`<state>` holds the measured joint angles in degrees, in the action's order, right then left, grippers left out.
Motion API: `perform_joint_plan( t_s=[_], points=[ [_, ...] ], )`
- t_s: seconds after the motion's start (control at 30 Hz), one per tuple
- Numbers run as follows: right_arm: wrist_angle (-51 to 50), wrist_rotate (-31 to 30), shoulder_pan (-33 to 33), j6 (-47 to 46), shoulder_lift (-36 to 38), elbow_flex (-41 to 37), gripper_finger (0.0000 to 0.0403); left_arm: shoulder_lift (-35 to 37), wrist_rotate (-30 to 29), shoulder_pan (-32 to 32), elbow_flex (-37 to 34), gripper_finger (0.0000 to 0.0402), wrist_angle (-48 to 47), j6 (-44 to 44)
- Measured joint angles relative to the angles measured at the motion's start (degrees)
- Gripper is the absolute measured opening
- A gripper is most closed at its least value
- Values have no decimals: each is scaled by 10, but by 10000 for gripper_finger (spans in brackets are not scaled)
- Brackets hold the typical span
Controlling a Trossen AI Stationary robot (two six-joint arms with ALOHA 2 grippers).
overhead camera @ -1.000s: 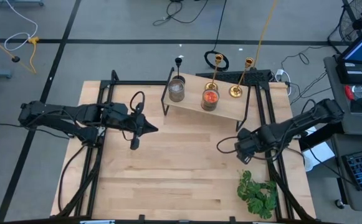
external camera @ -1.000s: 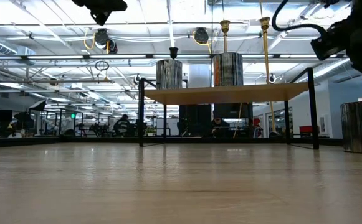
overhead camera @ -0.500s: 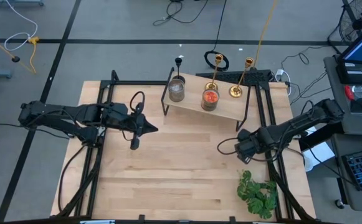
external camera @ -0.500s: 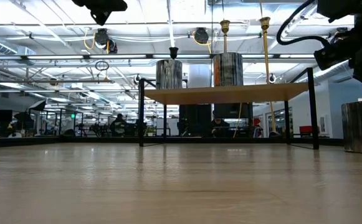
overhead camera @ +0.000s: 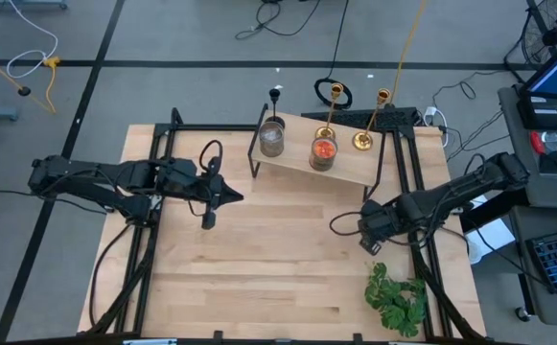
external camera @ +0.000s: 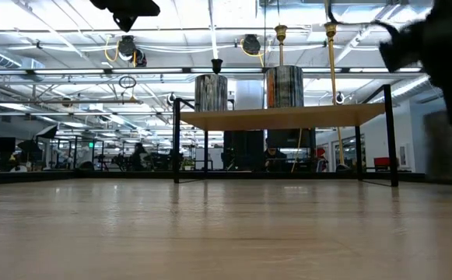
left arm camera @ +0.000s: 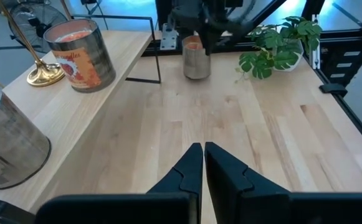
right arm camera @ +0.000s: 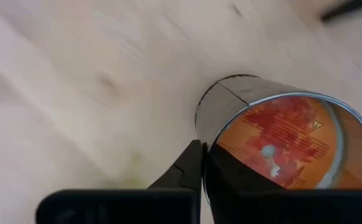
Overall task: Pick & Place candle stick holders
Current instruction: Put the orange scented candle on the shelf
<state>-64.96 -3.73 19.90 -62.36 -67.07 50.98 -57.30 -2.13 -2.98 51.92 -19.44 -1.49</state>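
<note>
Two gold candle stick holders (overhead camera: pixel 362 134) (overhead camera: pixel 328 120) stand by their round bases on the raised wooden shelf (overhead camera: pixel 350 165). A black holder (overhead camera: pixel 275 95) rises at the shelf's far left corner. My right gripper (overhead camera: pixel 371 233) hangs over the table's right side, shut on the rim of a tin candle (right arm camera: pixel 274 140) that it holds just off the wood (left arm camera: pixel 196 59). My left gripper (left arm camera: pixel 204 152) is shut and holds nothing. It hovers above the left middle of the table (overhead camera: pixel 238 199) and points toward the right. My right gripper comes from above onto the tin candle's rim (right arm camera: pixel 207 134), on one side of the can. One finger (right arm camera: pixel 190 165) lies outside the wall and the other over the orange wax. The fingers themselves hide the pinch. In the left wrist view the tin hangs upright just above the table.
Two more tin candles (overhead camera: pixel 271 140) (overhead camera: pixel 323 152) sit on the shelf beside the gold holders. A green leafy plant (overhead camera: pixel 396 297) lies near the table's near right corner. Black frame rails (overhead camera: pixel 153 192) run along both sides. Bare wood spans the table's middle (overhead camera: pixel 278 249).
My right gripper has shifted a little toward the table's near left, staying above the tin candle. In the low view it and the tin are now blurred with motion.
</note>
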Motion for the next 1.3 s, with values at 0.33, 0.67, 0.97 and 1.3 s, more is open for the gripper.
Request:
perform_joint_plan(
  t_s=[0.33,0.67,0.97,1.3],
  points=[
    [146,-27,-1,100,0,132,2,0,0,0,0,26,0,-6],
    [111,-65,-22,244,-61,327,1,0,0,0,0,26,0,-12],
    [-74,-67,-104,247,-97,420,0,0,0,0,0,26,0,-12],
    [-137,-70,-218,290,-92,423,0,0,0,0,0,26,-6,-13]
  ],
)
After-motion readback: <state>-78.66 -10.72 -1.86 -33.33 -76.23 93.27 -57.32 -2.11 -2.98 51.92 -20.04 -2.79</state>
